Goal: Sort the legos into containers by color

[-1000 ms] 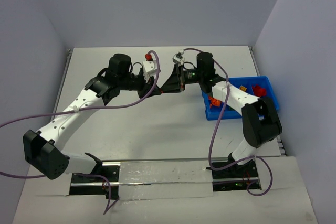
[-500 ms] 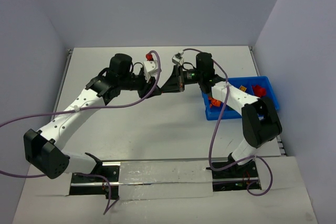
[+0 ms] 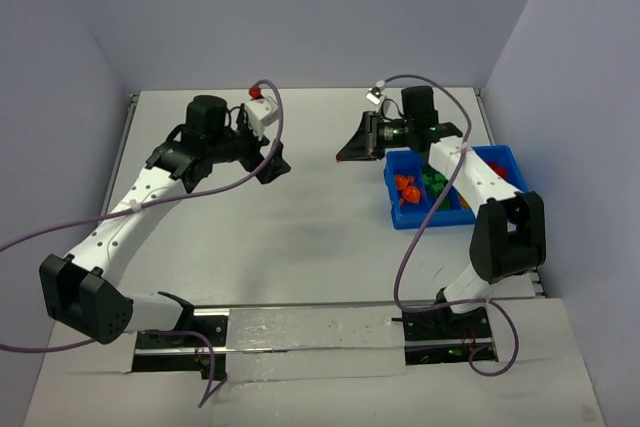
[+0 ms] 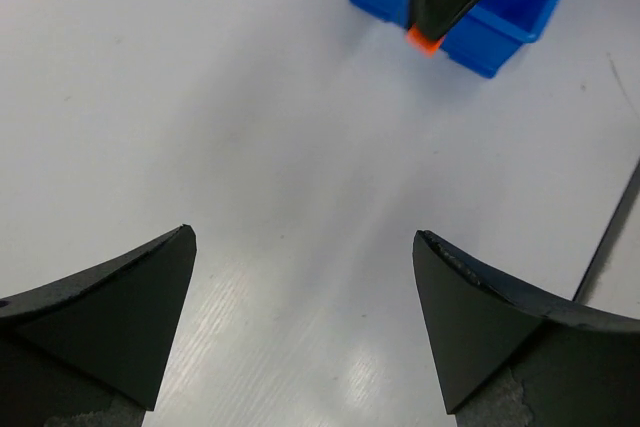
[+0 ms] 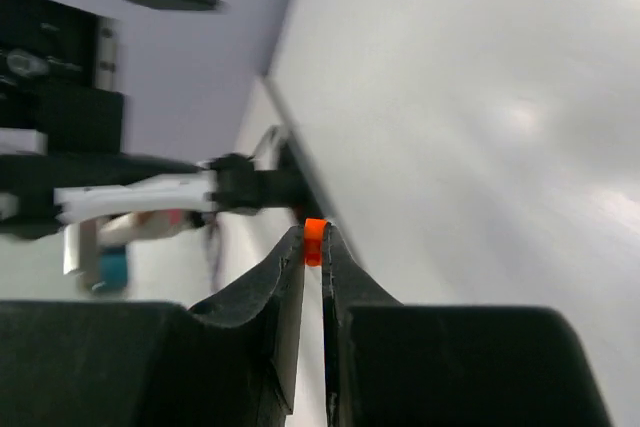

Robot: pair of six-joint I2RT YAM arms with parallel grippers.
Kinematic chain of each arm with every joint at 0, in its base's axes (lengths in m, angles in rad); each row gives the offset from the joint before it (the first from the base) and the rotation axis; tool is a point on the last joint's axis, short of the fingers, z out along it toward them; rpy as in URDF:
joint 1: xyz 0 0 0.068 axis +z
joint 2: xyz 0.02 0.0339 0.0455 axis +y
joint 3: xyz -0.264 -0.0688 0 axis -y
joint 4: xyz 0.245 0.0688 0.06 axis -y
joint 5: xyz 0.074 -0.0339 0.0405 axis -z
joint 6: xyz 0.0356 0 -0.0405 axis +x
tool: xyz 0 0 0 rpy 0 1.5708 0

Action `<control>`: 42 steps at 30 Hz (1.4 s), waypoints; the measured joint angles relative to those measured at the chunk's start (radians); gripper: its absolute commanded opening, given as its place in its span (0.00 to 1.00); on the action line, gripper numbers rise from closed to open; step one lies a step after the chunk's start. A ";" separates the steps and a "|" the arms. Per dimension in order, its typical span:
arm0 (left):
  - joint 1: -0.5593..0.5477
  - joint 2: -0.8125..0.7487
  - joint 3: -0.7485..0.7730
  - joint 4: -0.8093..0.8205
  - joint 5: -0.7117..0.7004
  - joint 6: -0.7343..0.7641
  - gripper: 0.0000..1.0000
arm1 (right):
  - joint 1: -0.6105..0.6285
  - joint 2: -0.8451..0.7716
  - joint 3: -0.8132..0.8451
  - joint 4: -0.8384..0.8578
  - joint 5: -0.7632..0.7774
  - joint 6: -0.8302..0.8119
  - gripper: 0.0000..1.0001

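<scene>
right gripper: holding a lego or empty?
Shut on an orange lego. In the right wrist view, the right gripper has its fingertips pinched on it.

The bin (image 3: pixel 397 215) sits at the table's (image 3: pixel 320 237) right edge, legos (image 3: pixel 408 187) in its compartments; just left, one lego (image 5: pixel 314 240) in the right gripper (image 3: pixel 343 156).
</scene>
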 measured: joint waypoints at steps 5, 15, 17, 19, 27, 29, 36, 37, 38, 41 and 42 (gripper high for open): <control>0.091 -0.016 -0.033 0.002 -0.015 -0.023 0.99 | -0.085 -0.012 0.095 -0.258 0.246 -0.260 0.00; 0.213 0.091 -0.024 0.033 -0.080 -0.112 0.99 | -0.117 0.000 0.133 -0.462 0.712 -0.554 0.00; 0.232 0.130 -0.023 0.034 -0.112 -0.130 0.99 | -0.117 0.019 0.133 -0.468 0.767 -0.579 0.00; 0.240 0.160 -0.016 0.033 -0.145 -0.138 0.99 | -0.117 0.044 0.133 -0.471 0.805 -0.598 0.05; 0.278 0.251 0.073 0.026 -0.251 -0.156 0.96 | -0.117 0.113 0.132 -0.475 0.861 -0.635 0.50; 0.296 0.275 0.096 0.025 -0.278 -0.157 0.95 | -0.117 0.117 0.132 -0.475 0.864 -0.637 0.56; 0.366 0.365 0.162 0.002 -0.337 -0.153 0.90 | -0.117 0.119 0.133 -0.482 0.857 -0.640 0.67; 0.379 0.383 0.175 0.002 -0.343 -0.150 0.87 | -0.117 0.119 0.136 -0.486 0.849 -0.639 0.70; 0.390 0.400 0.186 0.003 -0.349 -0.147 0.84 | -0.117 0.119 0.140 -0.492 0.840 -0.637 0.73; 0.423 0.454 0.231 -0.006 -0.364 -0.133 0.74 | -0.116 0.119 0.165 -0.509 0.800 -0.625 0.89; 0.431 0.480 0.255 -0.007 -0.370 -0.128 0.69 | -0.114 0.119 0.180 -0.516 0.781 -0.616 0.99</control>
